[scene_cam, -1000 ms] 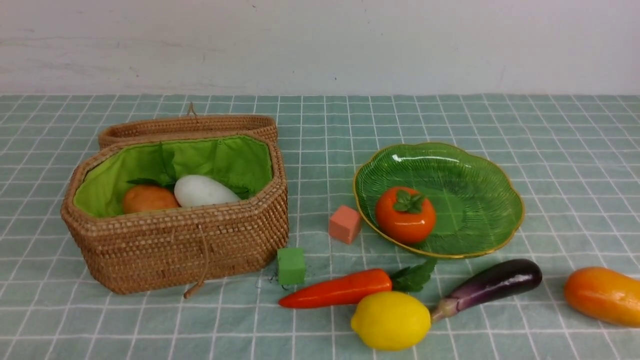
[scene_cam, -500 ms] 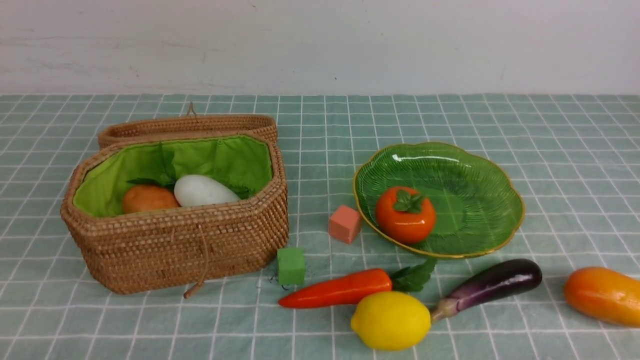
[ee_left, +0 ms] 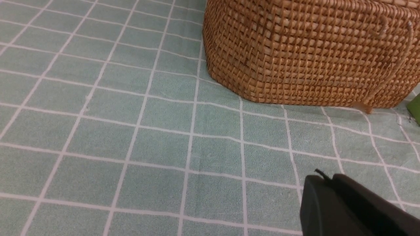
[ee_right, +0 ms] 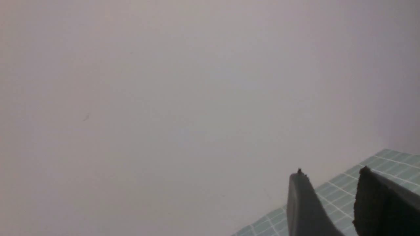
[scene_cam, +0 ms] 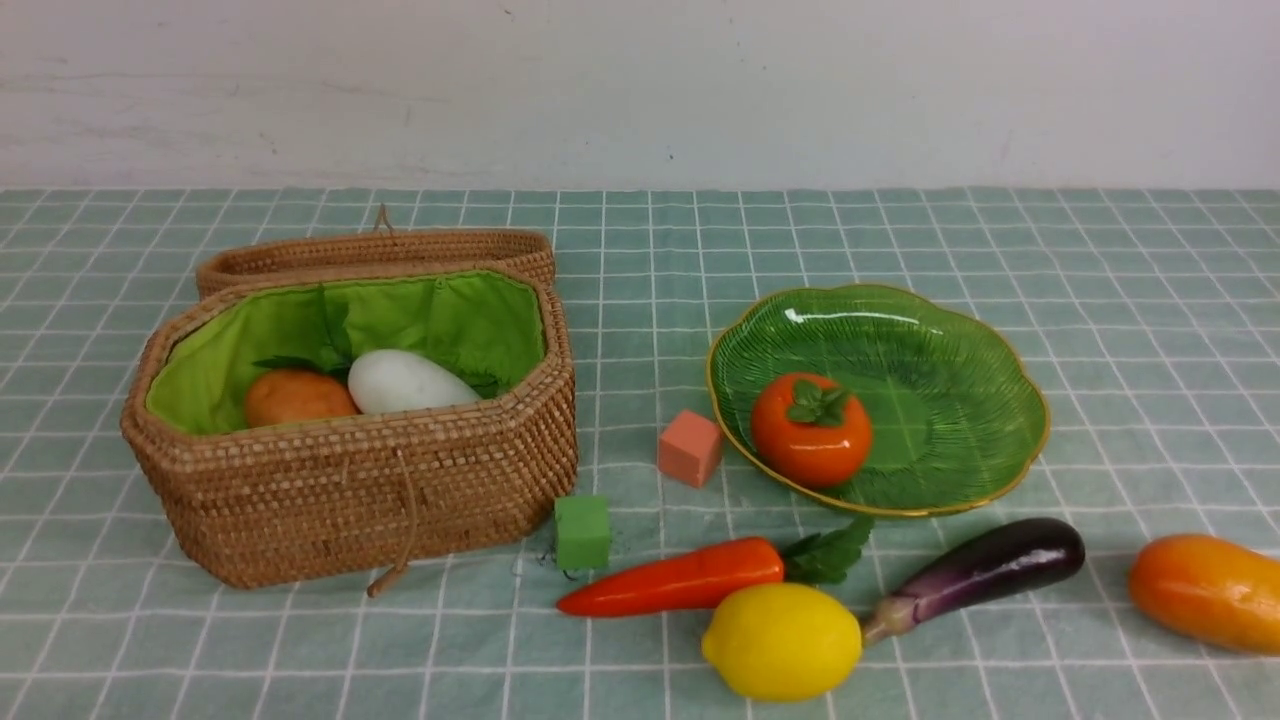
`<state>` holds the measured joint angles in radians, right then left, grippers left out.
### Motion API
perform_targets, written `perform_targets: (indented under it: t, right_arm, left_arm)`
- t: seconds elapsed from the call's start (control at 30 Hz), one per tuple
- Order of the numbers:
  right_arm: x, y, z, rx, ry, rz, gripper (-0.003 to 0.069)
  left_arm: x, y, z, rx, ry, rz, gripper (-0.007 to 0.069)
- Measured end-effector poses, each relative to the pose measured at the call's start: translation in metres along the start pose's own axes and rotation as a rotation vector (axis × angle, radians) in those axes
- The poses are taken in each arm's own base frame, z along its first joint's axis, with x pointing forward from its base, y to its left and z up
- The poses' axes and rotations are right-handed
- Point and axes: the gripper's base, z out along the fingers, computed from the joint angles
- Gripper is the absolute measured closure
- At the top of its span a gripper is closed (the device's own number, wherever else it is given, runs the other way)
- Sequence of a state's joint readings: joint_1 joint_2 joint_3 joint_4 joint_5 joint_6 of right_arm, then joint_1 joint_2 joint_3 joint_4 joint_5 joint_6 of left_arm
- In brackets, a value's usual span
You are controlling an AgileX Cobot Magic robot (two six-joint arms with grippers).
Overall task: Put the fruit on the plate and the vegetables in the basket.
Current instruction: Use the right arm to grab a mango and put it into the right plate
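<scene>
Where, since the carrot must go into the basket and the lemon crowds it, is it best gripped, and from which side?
Grip the carrot across its orange body near the middle, coming straight down from above. It lies flat, long and slim, so the short width probably suits a pinch. Avoid the leafy end, where the lemon sits close.
</scene>
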<state>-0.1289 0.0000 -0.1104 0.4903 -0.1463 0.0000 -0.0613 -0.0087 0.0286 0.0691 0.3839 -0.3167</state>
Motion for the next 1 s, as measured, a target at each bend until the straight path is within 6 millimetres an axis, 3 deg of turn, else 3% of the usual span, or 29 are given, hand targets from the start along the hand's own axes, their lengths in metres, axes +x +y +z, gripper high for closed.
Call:
perform_targets:
  t: [0.13, 0.3, 0.33, 0.53, 0.77, 0.83, 0.93, 1.0]
  right_arm:
    - [-0.049, 0.04, 0.014, -0.07, 0.15, -0.112, 0.0418]
    - [-0.075, 0.061, 0.053, -0.03, 0.406, -0.27, 0.0418]
    - [-0.071, 0.059, 0.074, 0.001, 0.512, -0.34, 0.0418]
    - [-0.044, 0.048, 0.107, 0.042, 0.703, -0.448, 0.0418]
    - [0.025, 0.019, 0.141, 0.155, 1.243, -0.463, 0.0414]
    - [0.044, 0.012, 0.158, 0.192, 1.414, -0.454, 0.0396]
    - [0.054, 0.009, 0.173, 0.182, 1.49, -0.483, 0.0364]
    - [0.063, 0.004, 0.188, 0.124, 1.558, -0.575, 0.0295]
  left_arm:
    - [0.0, 0.0, 0.0, 0.0, 0.0, 0.0, 0.0592]
    - [0.0, 0.0, 0.0, 0.0, 0.0, 0.0, 0.0588]
    - [0.0, 0.0, 0.0, -0.001, 0.0, 0.002, 0.0586]
    - [0.0, 0.0, 0.0, -0.001, 0.001, 0.003, 0.0583]
    - [0.0, 0.0, 0.0, -0.001, 0.001, 0.003, 0.0573]
    - [0.0, 0.0, 0.0, -0.001, 0.001, 0.003, 0.0568]
    - [0.0, 0.0, 0.0, -0.001, 0.001, 0.003, 0.0566]
    - [0.0, 0.0, 0.0, -0.001, 0.001, 0.003, 0.0564]
